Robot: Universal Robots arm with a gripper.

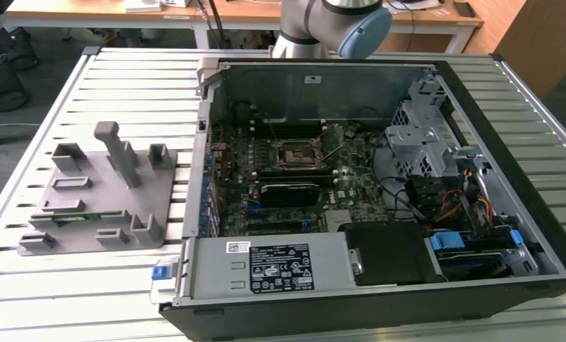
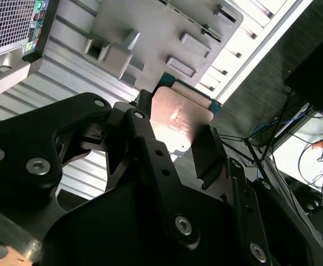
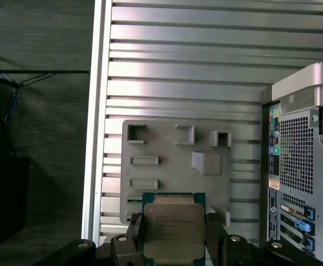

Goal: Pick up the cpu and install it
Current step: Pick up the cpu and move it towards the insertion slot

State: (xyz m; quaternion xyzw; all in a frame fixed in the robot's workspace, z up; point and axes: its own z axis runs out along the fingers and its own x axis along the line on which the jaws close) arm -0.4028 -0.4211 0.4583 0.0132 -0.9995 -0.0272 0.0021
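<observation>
The cpu (image 3: 172,228), a flat square chip with a silver-grey metal lid and a thin green edge, is clamped between my gripper's (image 3: 173,244) two black fingers (image 3: 132,238). In the second wrist view the cpu (image 2: 179,113) catches the light, with the gripper (image 2: 175,141) shut on its two opposite sides. It hangs in the air well above the grey fixture plate (image 3: 172,152). The motherboard socket (image 1: 288,153), a black-framed square, lies open inside the computer case (image 1: 539,235). The arm (image 1: 336,21) rises out of the exterior view at the far side.
The grey fixture plate (image 1: 103,192) with its raised blocks lies on the slatted table (image 1: 74,292), at the exterior view's left of the case. The case's rear panel (image 3: 294,166) stands beside the plate. Cables, a drive cage and a power supply (image 1: 274,267) crowd the case.
</observation>
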